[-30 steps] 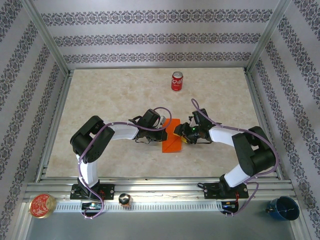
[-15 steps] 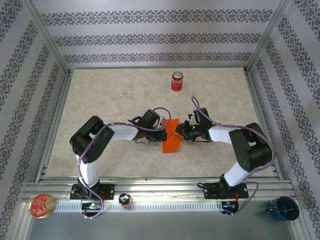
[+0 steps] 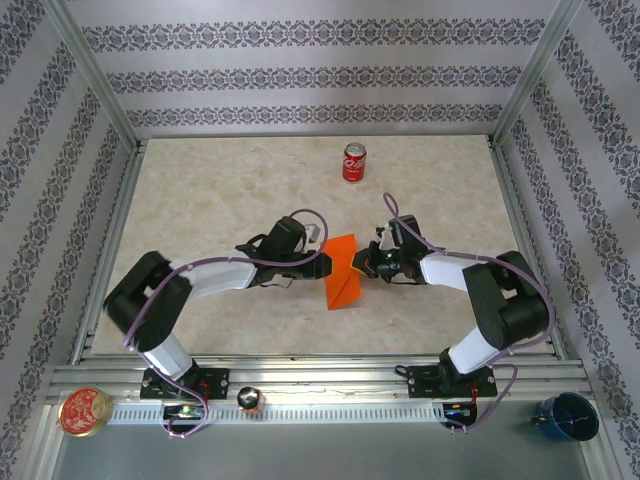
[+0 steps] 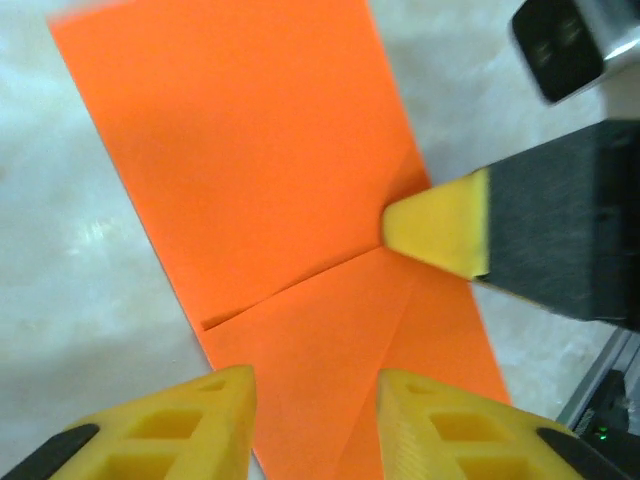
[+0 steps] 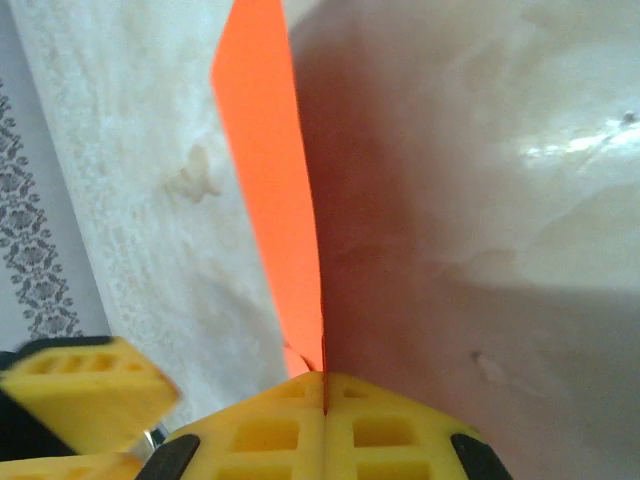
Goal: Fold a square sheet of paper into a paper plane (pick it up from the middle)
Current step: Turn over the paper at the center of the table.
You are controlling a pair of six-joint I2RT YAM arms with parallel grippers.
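Right fingers (image 5: 250, 430) pinched shut on paper (image 3: 342, 272); left fingers (image 4: 190, 420) apart, holding nothing.
I see the partly folded orange paper at the middle of the surface (image 3: 220, 190) between the arms, one edge lifted upright. I judge it featherlight, limp and easily creased or torn; the glossy marbled surface gives little friction, so hold it at an edge near the crease.
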